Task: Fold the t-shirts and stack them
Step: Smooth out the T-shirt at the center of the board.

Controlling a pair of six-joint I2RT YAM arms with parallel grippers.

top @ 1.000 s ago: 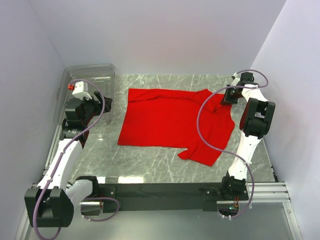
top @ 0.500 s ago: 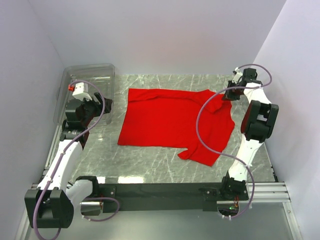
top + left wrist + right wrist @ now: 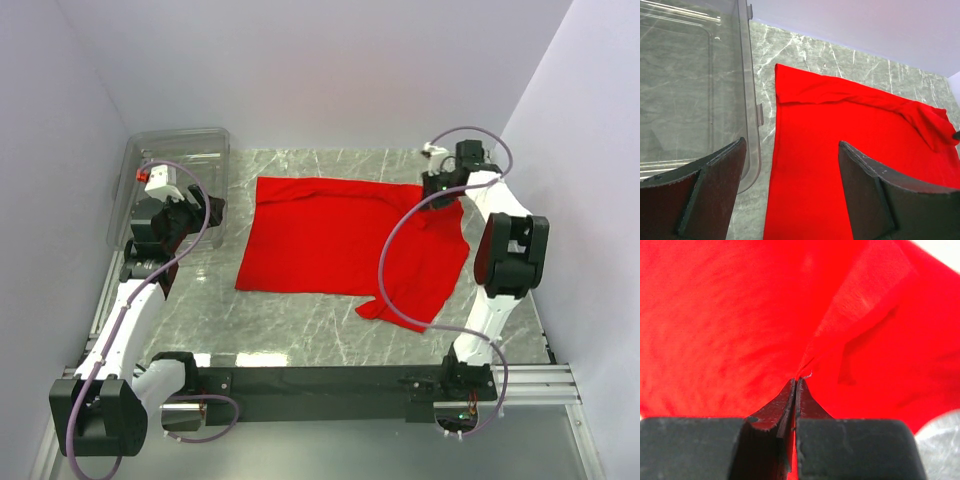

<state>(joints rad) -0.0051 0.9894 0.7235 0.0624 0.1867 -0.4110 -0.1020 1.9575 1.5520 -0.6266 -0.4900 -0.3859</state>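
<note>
Red t-shirt (image 3: 340, 240), flat on table (image 3: 300, 335): far right corner pinched by right gripper (image 3: 796, 382), likely for folding over; left gripper (image 3: 791, 146) spread wide, holding nothing, beside clear bin (image 3: 690, 75).

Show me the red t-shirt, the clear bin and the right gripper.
red t-shirt (image 3: 340, 240), top external view, middle of the body.
clear bin (image 3: 747, 75), left wrist view, its rim beside the shirt.
right gripper (image 3: 796, 382), right wrist view, between the fingertips, shut on the fabric.
</note>
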